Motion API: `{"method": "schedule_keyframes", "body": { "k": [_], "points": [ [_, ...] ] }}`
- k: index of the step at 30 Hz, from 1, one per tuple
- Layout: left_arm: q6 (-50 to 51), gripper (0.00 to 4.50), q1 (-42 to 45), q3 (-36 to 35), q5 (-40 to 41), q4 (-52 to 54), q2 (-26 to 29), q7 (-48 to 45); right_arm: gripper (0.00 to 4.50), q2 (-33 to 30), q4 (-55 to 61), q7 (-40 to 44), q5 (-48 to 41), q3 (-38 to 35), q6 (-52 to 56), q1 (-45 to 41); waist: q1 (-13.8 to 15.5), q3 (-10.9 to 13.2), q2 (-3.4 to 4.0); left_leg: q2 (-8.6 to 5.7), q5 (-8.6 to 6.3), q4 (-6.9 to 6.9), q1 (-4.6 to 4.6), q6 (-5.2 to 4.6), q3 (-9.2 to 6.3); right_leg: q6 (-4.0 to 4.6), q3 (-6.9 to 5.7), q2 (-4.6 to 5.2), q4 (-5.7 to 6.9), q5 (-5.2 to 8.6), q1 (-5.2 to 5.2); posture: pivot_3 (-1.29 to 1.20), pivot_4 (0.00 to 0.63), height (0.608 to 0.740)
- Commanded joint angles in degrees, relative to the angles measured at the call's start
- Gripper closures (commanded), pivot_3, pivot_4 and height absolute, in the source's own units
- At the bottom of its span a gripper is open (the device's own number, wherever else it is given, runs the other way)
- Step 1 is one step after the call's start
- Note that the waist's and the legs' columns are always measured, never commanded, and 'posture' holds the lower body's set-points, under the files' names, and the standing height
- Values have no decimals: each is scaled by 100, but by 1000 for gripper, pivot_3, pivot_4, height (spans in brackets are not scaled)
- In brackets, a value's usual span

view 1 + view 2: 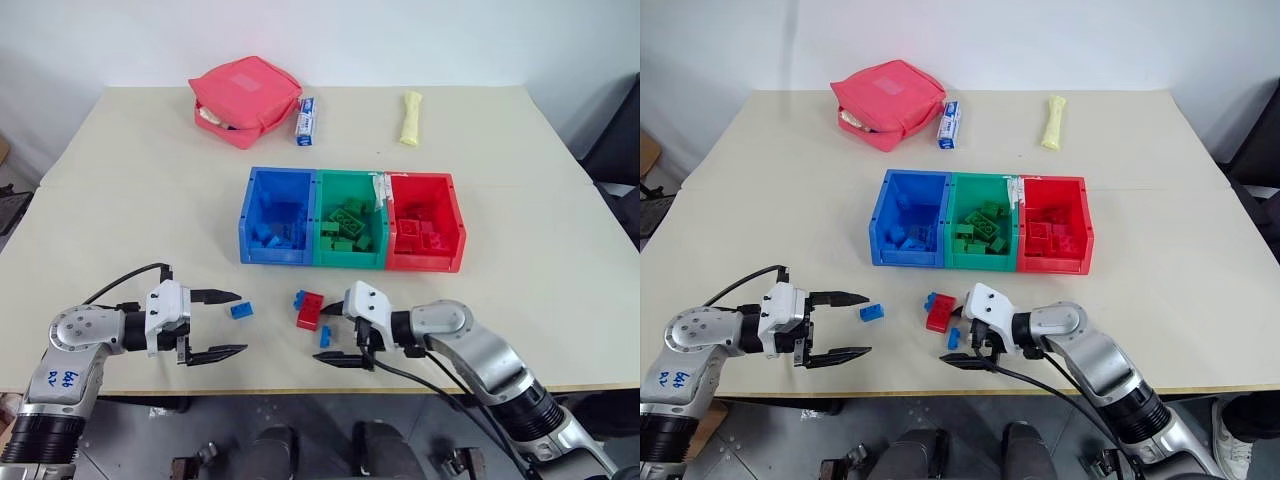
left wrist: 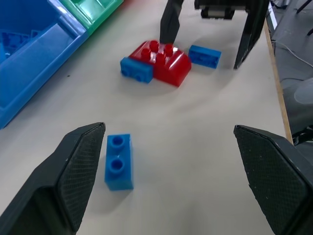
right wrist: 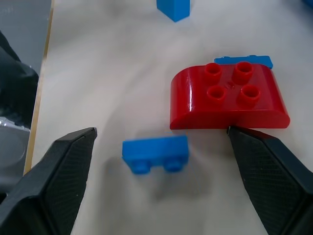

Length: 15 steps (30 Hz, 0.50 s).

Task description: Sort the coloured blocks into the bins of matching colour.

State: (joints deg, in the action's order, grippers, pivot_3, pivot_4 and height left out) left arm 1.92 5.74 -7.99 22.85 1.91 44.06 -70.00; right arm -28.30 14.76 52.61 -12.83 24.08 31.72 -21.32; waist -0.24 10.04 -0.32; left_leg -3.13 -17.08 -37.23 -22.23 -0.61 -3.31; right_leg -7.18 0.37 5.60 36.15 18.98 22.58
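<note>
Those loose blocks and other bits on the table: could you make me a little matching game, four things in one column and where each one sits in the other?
Things:
1. red block
2. lone blue block
3. red pouch
4. pale yellow roll

Places:
A. far edge of the table, beyond the red bin
B. far edge, beyond the blue bin
C. near edge, by the open left gripper
D. near edge, beside the right gripper, with a small blue block touching it

Pairs: 1-D, 2-C, 3-B, 4-A
</note>
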Motion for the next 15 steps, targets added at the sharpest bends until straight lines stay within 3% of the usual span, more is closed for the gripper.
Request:
{"method": "schedule_keyframes", "body": {
  "k": [1,6,7,10,15],
  "points": [
    [103,0,49,-150,215,213,23,73,1247,-136,201,72,14,52,40,199,2,0,0,-1,0,1,0,-1,0,0,0,1,-1,0,0,0,150,740],
    [33,0,237,-113,185,128,-195,292,2945,-310,267,117,-33,-160,-30,230,18,0,0,-3,-1,-1,0,-1,0,0,-1,2,-3,0,-2,0,150,740],
    [54,0,242,-123,209,134,-236,326,3081,-342,287,155,-73,-216,-62,220,16,0,0,-3,-1,-2,0,-2,0,0,-1,2,-3,0,-3,0,150,740],
    [237,0,174,-212,337,207,-352,482,3077,-368,377,253,-386,-541,83,77,14,0,-1,-3,-1,-1,-1,-1,0,0,-1,1,-2,0,-1,0,150,740],
    [451,0,-188,-844,599,250,-553,1129,3077,127,200,92,-1455,-1280,1454,-1234,-120,0,0,2,2,1,-2,4,5,0,4,-3,14,0,11,0,150,740]
  ]
}}
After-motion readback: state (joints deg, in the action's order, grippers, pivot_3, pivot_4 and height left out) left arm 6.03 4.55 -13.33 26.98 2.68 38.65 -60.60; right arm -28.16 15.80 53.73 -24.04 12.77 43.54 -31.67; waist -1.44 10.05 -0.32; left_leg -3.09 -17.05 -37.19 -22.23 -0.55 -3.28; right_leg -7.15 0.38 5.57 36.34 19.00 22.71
